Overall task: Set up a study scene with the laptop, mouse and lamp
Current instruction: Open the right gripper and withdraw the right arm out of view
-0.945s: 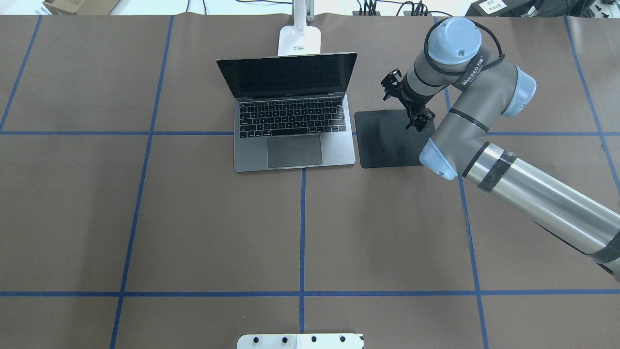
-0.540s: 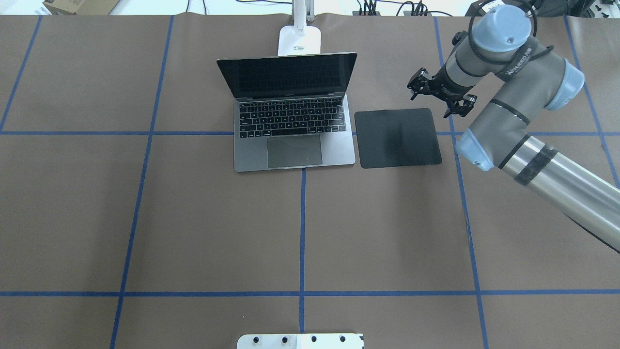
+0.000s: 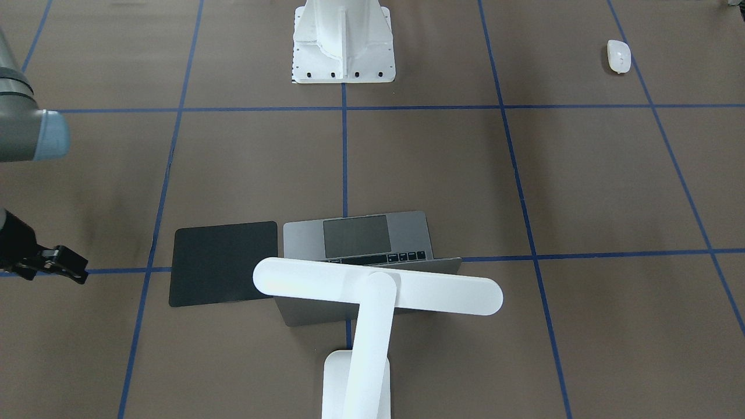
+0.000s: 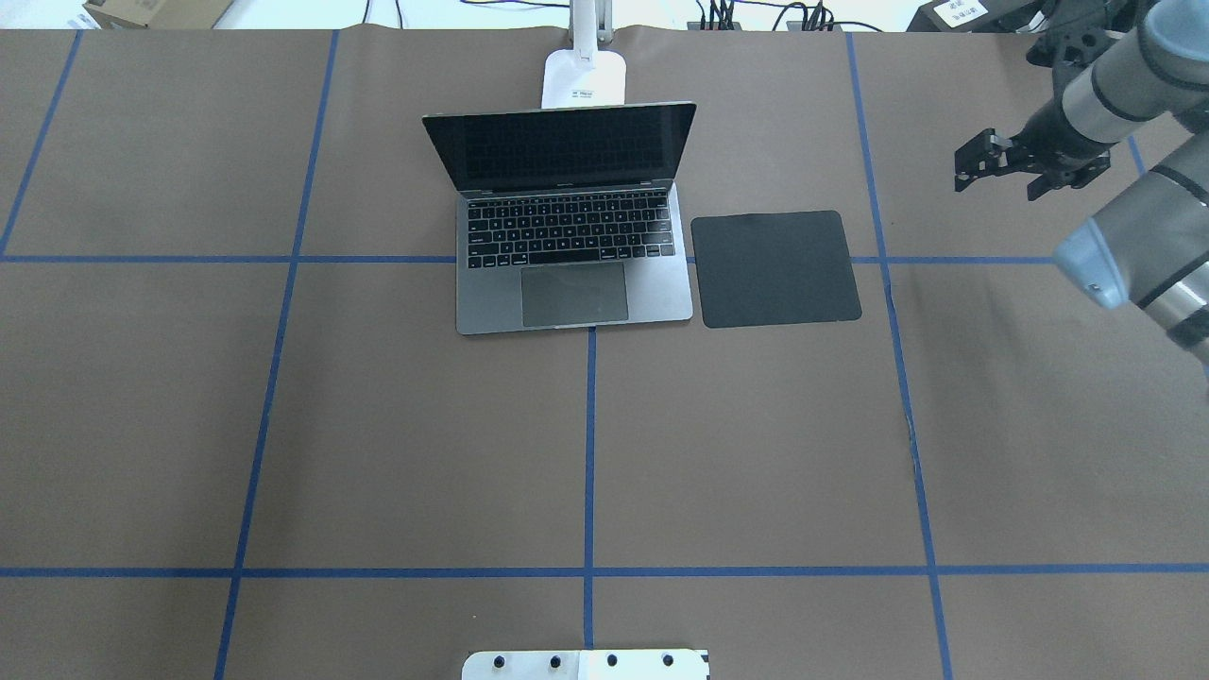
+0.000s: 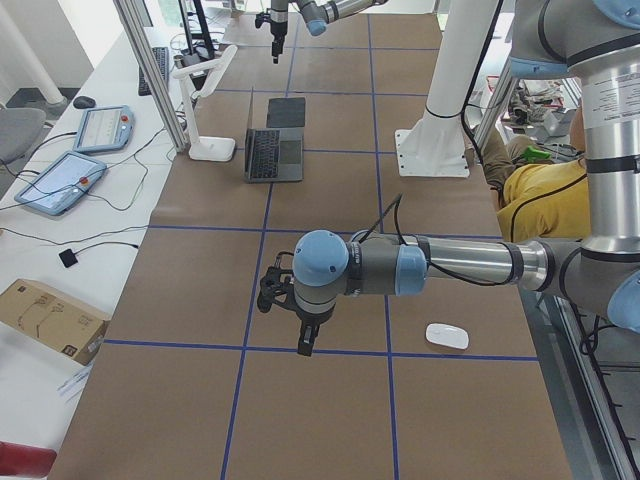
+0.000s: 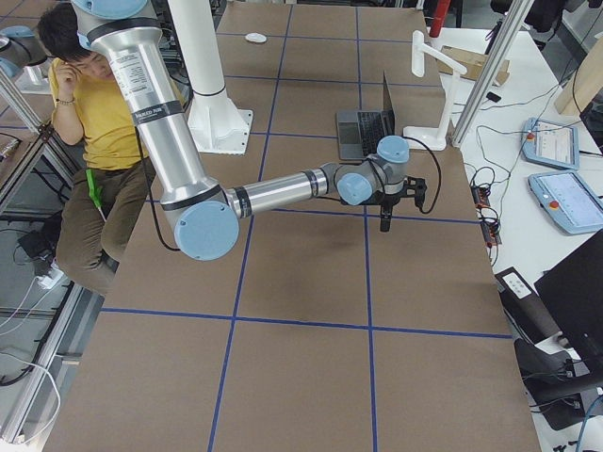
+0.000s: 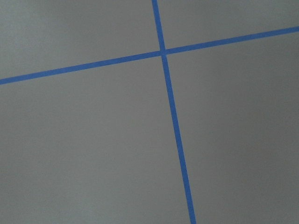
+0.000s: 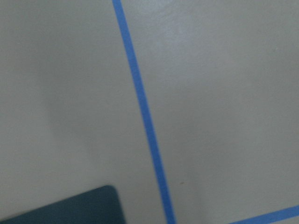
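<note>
left: the mouse (image 5: 447,336) lies on the tabletop (image 4: 378,425), near my left jaws; how far those stand open i cannot tell. judgement: fetching it is the step; close across its smooth narrow sides, low, then lift clear. centre: the laptop (image 4: 572,283) stands open, the lamp (image 3: 372,291) behind it. right: the black mat (image 4: 774,269) lies just beside the laptop; my right jaws hang spread wide, empty, well beyond it.
</note>
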`<state>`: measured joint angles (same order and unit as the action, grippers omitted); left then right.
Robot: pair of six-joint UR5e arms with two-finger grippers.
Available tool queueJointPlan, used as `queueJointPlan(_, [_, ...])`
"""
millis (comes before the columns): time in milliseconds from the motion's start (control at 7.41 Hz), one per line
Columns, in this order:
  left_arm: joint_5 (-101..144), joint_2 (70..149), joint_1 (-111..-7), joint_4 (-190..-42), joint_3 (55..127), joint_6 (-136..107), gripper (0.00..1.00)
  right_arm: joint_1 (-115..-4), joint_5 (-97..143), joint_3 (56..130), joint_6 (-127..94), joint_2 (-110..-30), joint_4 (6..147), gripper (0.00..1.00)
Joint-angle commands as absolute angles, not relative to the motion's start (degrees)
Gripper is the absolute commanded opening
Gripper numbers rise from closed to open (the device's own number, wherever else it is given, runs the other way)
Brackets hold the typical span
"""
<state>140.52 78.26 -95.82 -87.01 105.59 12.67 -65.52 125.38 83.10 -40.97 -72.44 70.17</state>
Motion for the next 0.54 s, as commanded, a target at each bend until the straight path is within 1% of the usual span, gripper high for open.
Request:
queueJointPlan(0, [141.7,77.8,-95.0,-88.0,105.8,10.9,1.0,-73.5,126.1,85.8,-20.8,-82.0,70.4,1.0])
queueJointPlan(135, [141.6,74.6,-94.7,-93.4,105.9,10.5,1.0,-77.1,128.4,87.5,-16.0,-86.2,70.4,1.0])
queueJointPlan(270, [141.6,71.8,-94.5,-99.1,105.9,9.8,1.0,-79.9,130.3,88.1,-11.6,-88.7,70.4,1.0])
queueJointPlan(405, [141.8,71.5,-92.9,-99.8,106.1,8.5,1.0,-80.6,130.3,88.6,-10.4,-90.7,70.3,1.0])
